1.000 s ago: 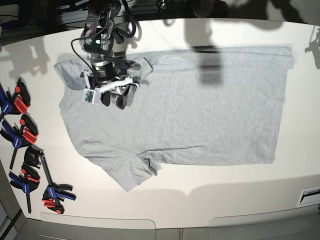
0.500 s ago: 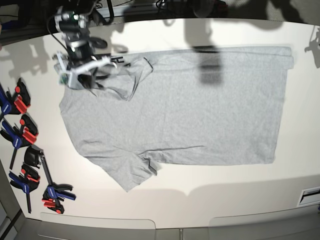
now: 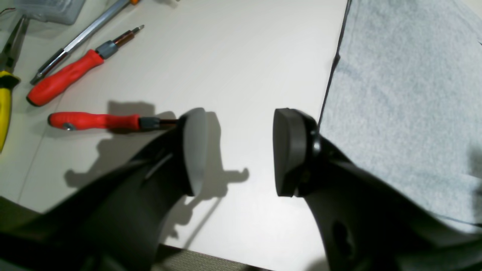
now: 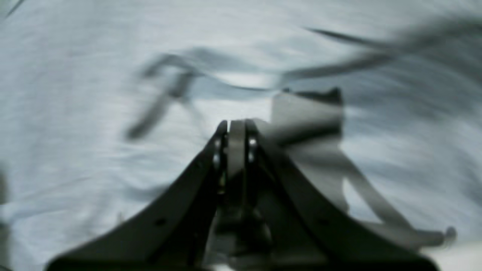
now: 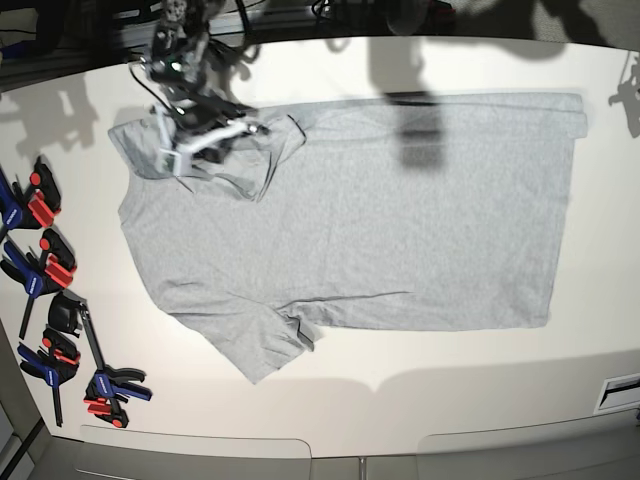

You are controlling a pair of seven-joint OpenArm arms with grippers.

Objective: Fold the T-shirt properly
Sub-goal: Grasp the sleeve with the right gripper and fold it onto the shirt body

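The light grey T-shirt (image 5: 400, 220) lies flat on the white table (image 5: 400, 390), plain side up, with its neck toward the left. My right gripper (image 5: 205, 150) hovers over the upper-left shoulder, between the collar and the upper sleeve. In the right wrist view its jaws (image 4: 236, 130) are shut just above blurred grey cloth (image 4: 94, 94); I cannot tell whether any fabric is pinched. My left gripper (image 3: 239, 128) is open over bare table, right beside a straight edge of the shirt (image 3: 406, 94). It does not show in the base view.
Several blue and red clamps (image 5: 45, 260) lie along the table's left edge. In the left wrist view, two red screwdrivers (image 3: 94, 121) and yellow-handled pliers (image 3: 5, 98) lie on the table to the left of the open fingers.
My right gripper went from open to shut. It swung left toward the upper sleeve, then came back right. A small fold of cloth now lies by the collar. The left gripper stayed open.
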